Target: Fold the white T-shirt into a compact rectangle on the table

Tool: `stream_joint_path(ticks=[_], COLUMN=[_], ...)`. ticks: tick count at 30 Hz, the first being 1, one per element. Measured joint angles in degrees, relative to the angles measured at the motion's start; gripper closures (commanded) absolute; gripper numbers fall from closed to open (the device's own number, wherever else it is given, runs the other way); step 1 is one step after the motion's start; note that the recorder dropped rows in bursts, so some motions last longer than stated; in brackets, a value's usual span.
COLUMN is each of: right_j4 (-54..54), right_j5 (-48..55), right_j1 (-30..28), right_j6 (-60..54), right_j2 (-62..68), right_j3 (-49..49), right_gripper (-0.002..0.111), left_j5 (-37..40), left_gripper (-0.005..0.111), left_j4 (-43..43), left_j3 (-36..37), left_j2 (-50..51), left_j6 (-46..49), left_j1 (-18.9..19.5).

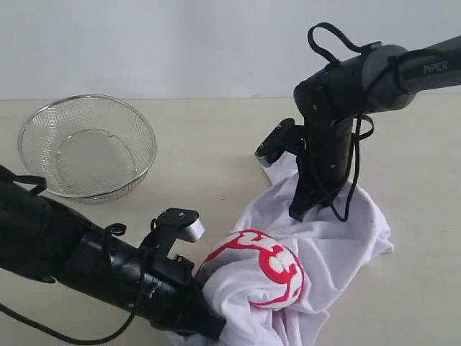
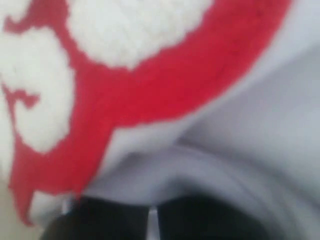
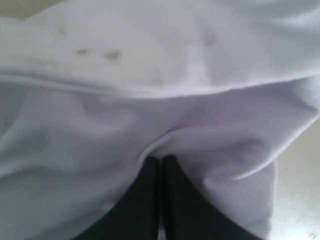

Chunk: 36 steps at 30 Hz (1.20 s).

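The left jaws and right jaws each pinch folds of the white cotton T-shirt (image 1: 346, 245). It lies crumpled at lower right, white lettering on a red patch showing.

The exterior view looks down at a slant across the table (image 1: 209, 166) toward a wall (image 1: 180, 43), from middle distance. Each wrist view looks along its own left end effector (image 2: 152, 215) or right end effector (image 3: 161, 167), very close to the shirt (image 1: 346, 238), which all three views share.

The pale table (image 1: 209, 137) bears a crumpled white T-shirt (image 1: 346, 238) and a wire-mesh basket (image 1: 43, 162)
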Motion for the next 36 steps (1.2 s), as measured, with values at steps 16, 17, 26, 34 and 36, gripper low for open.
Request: stream_joint_path(ticks=[16,17,26,34,36], right_j4=[9.09,11.17,20.41,24.11,26.26], right_j5=[3.83,3.94,1.18,-2.30,-3.23], right_j1=[-0.26,-0.26,5.41,13.95,16.12], right_j6=[5.05,4.89,4.44,4.66,4.66], right_j2=[-10.62,-11.80,-16.35,-17.75,-17.86], right_j3=[16.04,17.11,27.35,30.70,30.73], right_gripper=[0.109,0.109,0.109,0.109,0.109], left_j5=[-14.86,-14.77,-8.94,-6.16,-5.21], left_gripper=[0.102,0.102,0.102,0.102,0.102], left_j4=[20.43,21.34,28.43,39.26,42.50], left_j3=[-18.53,-20.49,-36.28,-47.58,-50.09], left_j2=[2.21,3.01,12.89,19.13,20.19], left_j6=[-16.39,-16.85,-23.89,-33.72,-36.19], left_j1=[12.78,13.65,15.08,15.08,15.08])
